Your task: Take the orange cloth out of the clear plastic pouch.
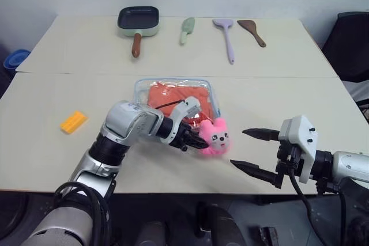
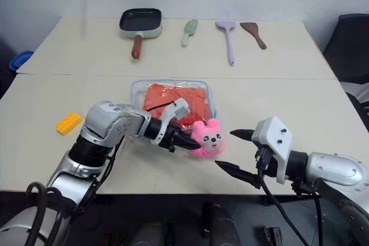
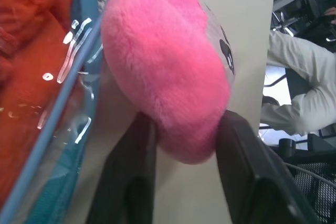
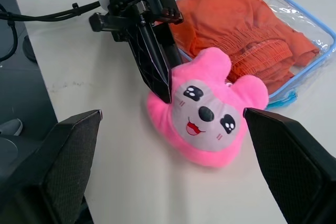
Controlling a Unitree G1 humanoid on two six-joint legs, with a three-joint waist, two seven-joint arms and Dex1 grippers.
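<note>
Our right gripper [image 1: 249, 151] spread wide above the counter [image 1: 323, 113] edge, our left gripper [image 4: 157, 80] clamped on the pink plush toy [image 3: 168, 72], its face plain in our right wrist view, orange cloth [image 2: 176, 99] inside the clear plastic pouch [image 2: 138, 87] just behind.

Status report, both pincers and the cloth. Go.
Left pincer clamped on pink plush toy. Right pincer open, empty. Orange cloth inside clear pouch. Plush lies against pouch's near edge.
</note>
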